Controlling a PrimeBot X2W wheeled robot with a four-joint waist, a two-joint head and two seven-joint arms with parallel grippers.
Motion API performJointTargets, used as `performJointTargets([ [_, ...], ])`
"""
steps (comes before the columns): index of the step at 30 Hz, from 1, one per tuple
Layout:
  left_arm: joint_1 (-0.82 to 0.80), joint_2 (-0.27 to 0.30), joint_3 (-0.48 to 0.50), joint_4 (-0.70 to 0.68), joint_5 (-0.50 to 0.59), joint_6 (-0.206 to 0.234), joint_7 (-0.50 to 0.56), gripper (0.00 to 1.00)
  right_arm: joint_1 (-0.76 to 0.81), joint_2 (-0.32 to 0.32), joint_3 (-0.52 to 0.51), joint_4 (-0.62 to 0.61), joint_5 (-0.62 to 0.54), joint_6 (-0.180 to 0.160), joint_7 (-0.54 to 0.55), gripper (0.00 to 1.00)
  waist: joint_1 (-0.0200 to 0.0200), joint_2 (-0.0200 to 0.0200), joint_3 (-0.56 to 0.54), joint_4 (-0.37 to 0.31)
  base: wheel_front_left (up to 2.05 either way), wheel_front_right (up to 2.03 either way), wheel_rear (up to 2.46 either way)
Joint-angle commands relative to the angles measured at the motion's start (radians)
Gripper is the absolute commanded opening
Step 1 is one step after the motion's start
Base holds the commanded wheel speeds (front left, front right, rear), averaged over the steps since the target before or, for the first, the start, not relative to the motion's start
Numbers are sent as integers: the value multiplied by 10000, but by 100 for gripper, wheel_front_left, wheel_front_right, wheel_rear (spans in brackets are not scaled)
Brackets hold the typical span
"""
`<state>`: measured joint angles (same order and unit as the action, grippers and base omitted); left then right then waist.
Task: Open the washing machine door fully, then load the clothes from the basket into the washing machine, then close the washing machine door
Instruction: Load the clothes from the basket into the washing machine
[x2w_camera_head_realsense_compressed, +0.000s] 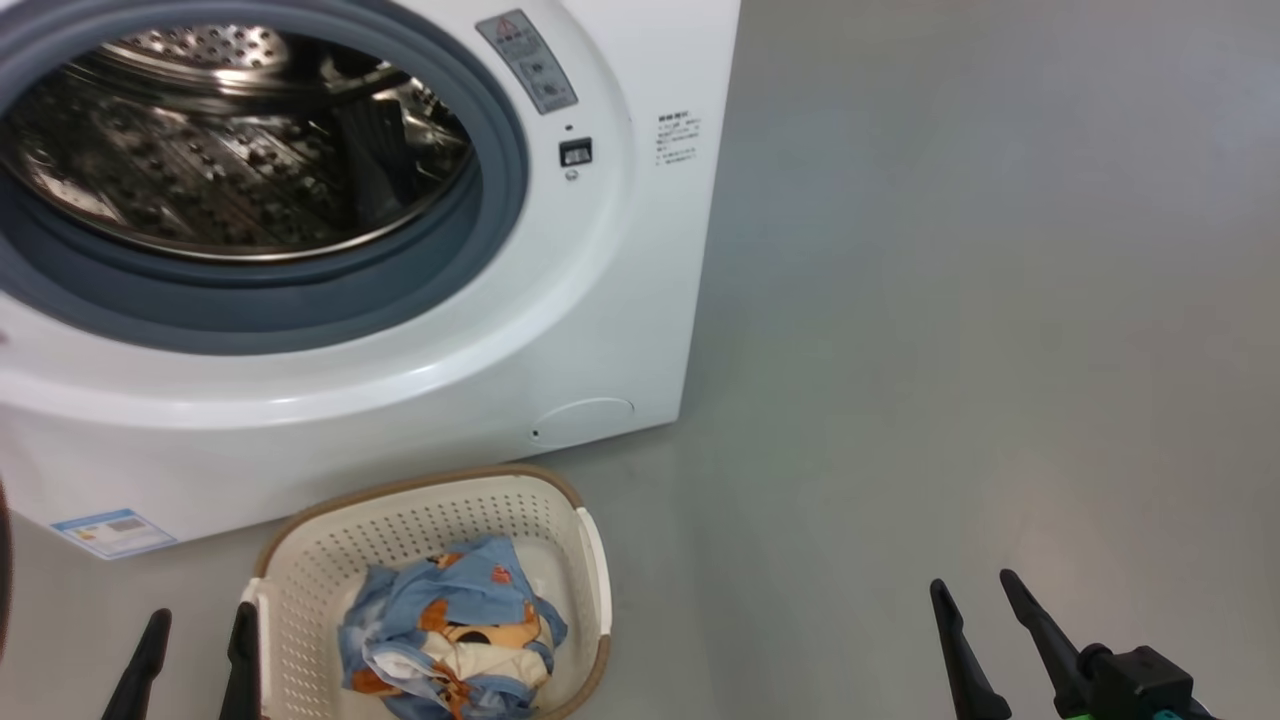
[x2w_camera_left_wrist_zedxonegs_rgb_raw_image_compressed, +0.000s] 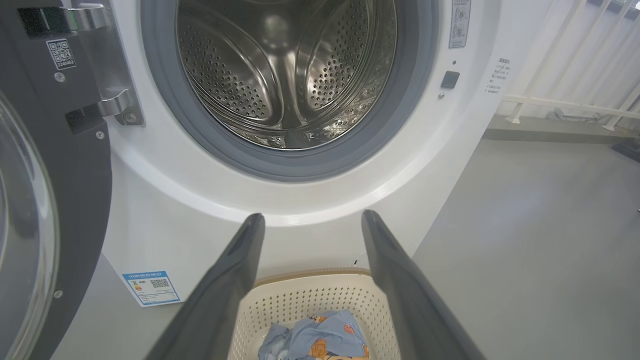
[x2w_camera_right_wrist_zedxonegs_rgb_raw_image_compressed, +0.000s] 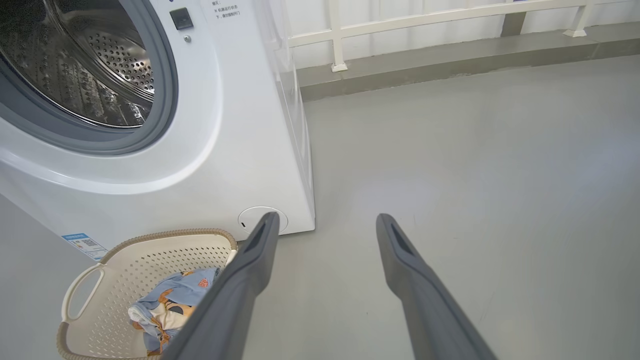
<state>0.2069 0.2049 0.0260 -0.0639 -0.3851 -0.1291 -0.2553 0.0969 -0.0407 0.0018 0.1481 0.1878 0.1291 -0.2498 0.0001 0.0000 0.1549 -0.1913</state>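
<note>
Both jaws apart, nothing held: left gripper (x2w_camera_head_realsense_compressed: 202, 610) just beside cream perforated plastic basket (x2w_camera_head_realsense_compressed: 420, 528) on grey floor (x2w_camera_head_realsense_compressed: 950, 350), right gripper (x2w_camera_head_realsense_compressed: 972, 580) well apart. Blue cartoon-print clothes (x2w_camera_head_realsense_compressed: 450, 630) in basket. Behind: white front-loading washing machine (x2w_camera_head_realsense_compressed: 600, 300), steel drum (x2w_camera_head_realsense_compressed: 220, 150) exposed, round glossy black door (x2w_camera_left_wrist_zedxonegs_rgb_raw_image_compressed: 75, 165) swung open.

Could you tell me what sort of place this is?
Probably a laundry corner, perhaps a balcony: a front-loading washing machine on a bare grey floor, a basket of clothes before it, a white railing beyond.
</note>
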Motion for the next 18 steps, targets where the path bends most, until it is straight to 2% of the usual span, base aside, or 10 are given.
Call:
performJointTargets([
  [1,-335,247,288,-122,-125,-15,-65,100,-363,-95,314,-237,127,16,-120,100,-1,0,276,-208,0,0,0],
  [9,-855,787,-186,539,-498,-15,-65,100,-624,-95,589,-257,392,16,-120,100,-1,0,1063,-726,0,0,0],
  [18,-1712,1008,-760,1385,-674,-13,96,100,-940,-95,873,-323,750,16,-120,100,-1,0,1855,-1189,0,0,0],
])
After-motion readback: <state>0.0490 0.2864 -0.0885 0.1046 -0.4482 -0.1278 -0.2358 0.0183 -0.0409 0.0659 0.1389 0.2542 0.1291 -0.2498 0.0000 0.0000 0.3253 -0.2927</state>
